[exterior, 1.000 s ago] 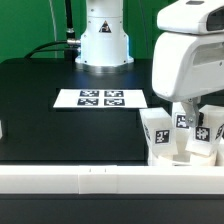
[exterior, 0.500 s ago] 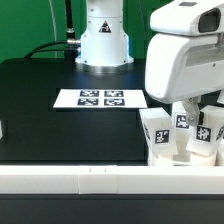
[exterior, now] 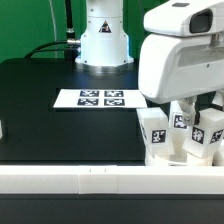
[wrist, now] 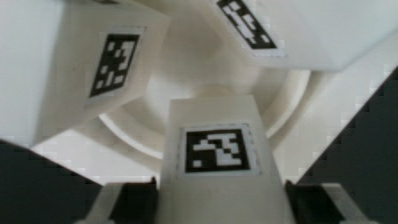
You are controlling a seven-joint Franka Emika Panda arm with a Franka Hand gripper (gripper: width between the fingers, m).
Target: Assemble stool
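Down at the near edge of the black table (exterior: 40, 110), toward the exterior view's right corner, sits the stool (exterior: 182, 138), its round seat (wrist: 134, 135) flat on the surface and tagged block legs standing up from it, tight against the white border rail (exterior: 100, 178). The gripper (wrist: 222, 192) is right on top of it, and in the wrist view its fingers (wrist: 128, 200) are pinched onto the sides of one leg (wrist: 222, 150), tag facing the camera. Two more legs rise beyond. The marker board (exterior: 101, 98) lies flat mid-table, well apart.
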